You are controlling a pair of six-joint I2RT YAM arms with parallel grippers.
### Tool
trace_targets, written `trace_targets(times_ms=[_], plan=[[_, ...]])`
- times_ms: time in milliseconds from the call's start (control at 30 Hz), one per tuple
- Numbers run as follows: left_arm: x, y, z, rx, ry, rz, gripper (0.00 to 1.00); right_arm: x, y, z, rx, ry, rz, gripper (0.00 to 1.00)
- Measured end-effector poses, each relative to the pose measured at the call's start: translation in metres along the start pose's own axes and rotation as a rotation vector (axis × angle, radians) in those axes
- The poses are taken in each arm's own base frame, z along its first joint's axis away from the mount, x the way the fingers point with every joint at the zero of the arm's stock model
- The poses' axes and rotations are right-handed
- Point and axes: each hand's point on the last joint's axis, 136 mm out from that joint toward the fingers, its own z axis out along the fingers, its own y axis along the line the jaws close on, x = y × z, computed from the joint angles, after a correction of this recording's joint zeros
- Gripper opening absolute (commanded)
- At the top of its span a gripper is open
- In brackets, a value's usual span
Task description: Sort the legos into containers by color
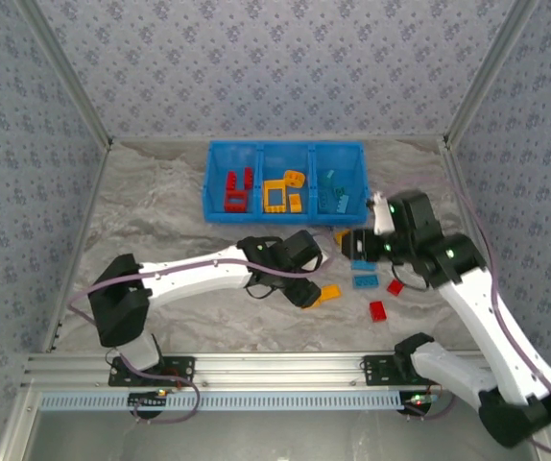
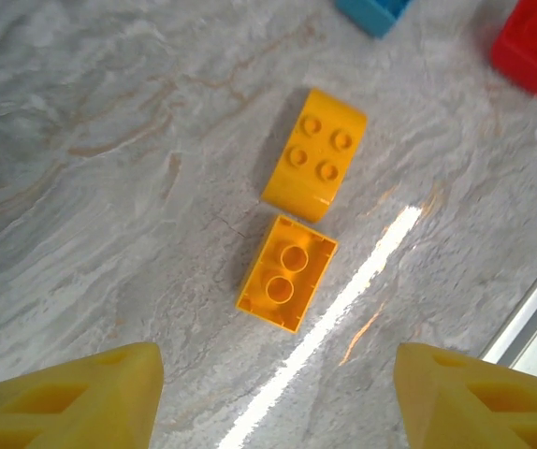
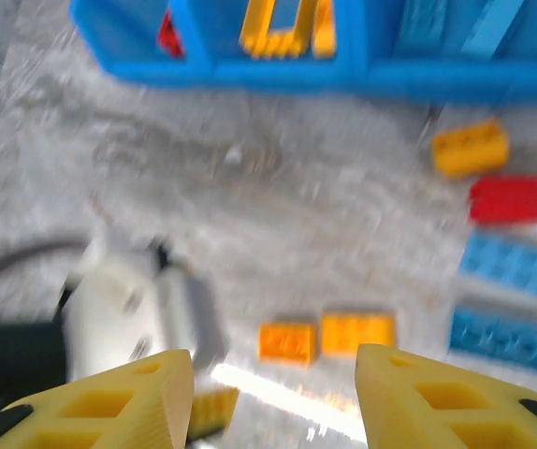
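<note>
Tabletop [image 1: 160, 221] is marbled grey. The blue bin [image 1: 208, 187] sits at its far side with three compartments: red bricks [image 1: 237, 192] on the left, yellow bricks [image 1: 283, 195] in the middle, teal bricks [image 1: 331, 192] on the right.

Left arm [image 1: 199, 274] reaches across to the centre. Left claw [image 2: 278, 393] is released with nothing between the fingers, hovering over two loose yellow pieces. Right arm [image 1: 467, 288] bends over the right side. Right claw [image 3: 278, 393] is also released and empty, near the bin's right end. Its wrist view is blurred, so detail there is rough.

Key relation: the flipped yellow brick [image 2: 287, 273], hollow side up, lies straight ahead of the left claw and about centred between the fingers. Its long axis runs away from the claw, tilted slightly right, so the fingers would close across the short width. Decent line-up, I'd say: small wrist twist, then down. Left arm is clearly the nearer one.

In the way: the studs-up yellow brick [image 2: 315, 154] sits just beyond it, end to end. Can't tell if they touch. It's beyond rather than beside, so it shouldn't foul the fingers. The red brick [image 2: 535, 42] and blue brick [image 2: 371, 11] are well apart, far right. The drop spot is the middle compartment, beyond the claw. Watch the right arm near that route.
</note>
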Motion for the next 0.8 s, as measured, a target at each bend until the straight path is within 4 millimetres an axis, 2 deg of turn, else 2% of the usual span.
trace_targets(times_ms=[67,133,233,333,467,633,700,800], plan=[[0.008,-0.002,0.016,0.011,0.055,0.052,0.66,0.025,0.008,-0.016,-0.07,0.017,0.018,0.54],[0.015,-0.002,0.032,0.011,0.106,0.089,0.66,0.042,0.017,-0.032,-0.132,0.027,0.026,0.54],[0.021,-0.002,0.05,0.009,0.155,0.135,0.67,0.06,0.028,-0.049,-0.209,0.043,0.035,0.56],[0.023,-0.002,0.059,0.008,0.179,0.165,0.68,0.073,0.035,-0.057,-0.258,0.077,0.047,0.57],[0.024,-0.005,0.067,0.0,0.197,0.19,0.68,0.08,0.044,-0.067,-0.308,0.101,0.05,0.58],[0.03,-0.007,0.081,-0.032,0.224,0.223,0.65,0.078,0.056,-0.083,-0.36,0.087,0.036,0.58],[0.032,-0.005,0.084,-0.044,0.23,0.227,0.59,0.078,0.058,-0.086,-0.371,0.082,0.031,0.58],[0.03,-0.002,0.085,-0.063,0.223,0.226,0.42,0.078,0.059,-0.087,-0.377,0.085,0.031,0.58]])
